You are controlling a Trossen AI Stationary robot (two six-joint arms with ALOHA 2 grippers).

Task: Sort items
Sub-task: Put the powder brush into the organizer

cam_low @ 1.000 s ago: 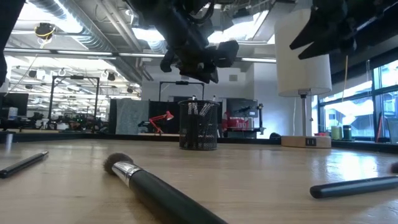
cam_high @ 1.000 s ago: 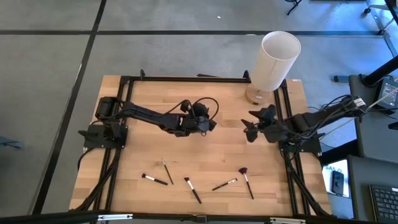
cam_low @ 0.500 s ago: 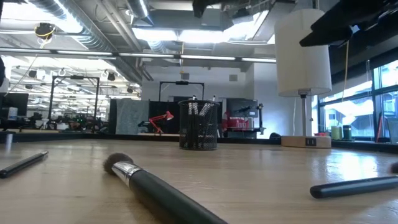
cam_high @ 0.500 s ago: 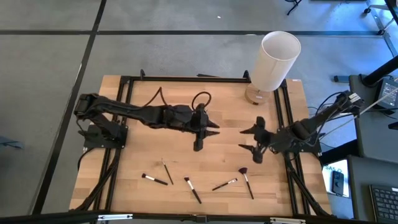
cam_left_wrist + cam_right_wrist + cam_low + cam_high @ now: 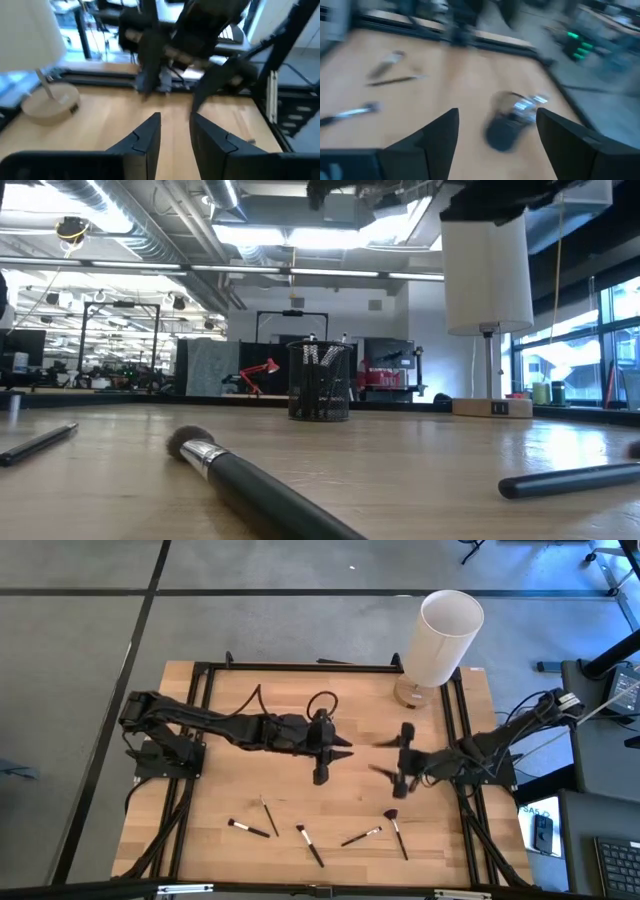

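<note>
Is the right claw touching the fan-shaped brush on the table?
Apart. In the high view the right claw, open, sits above bare wood, while the fan-shaped brush lies nearer the table's front edge, a clear strip of table between them.

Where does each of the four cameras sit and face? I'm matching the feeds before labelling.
High: above, straight down on the table, both arms, five brushes.
Low: table height, level across; big brush near, mesh cup far; arm parts at top.
Left wrist: past the left claw toward the lamp base and the right arm.
Right wrist: past the open right claw, down at brushes.
Shared: high and low both show the white lamp.
</note>
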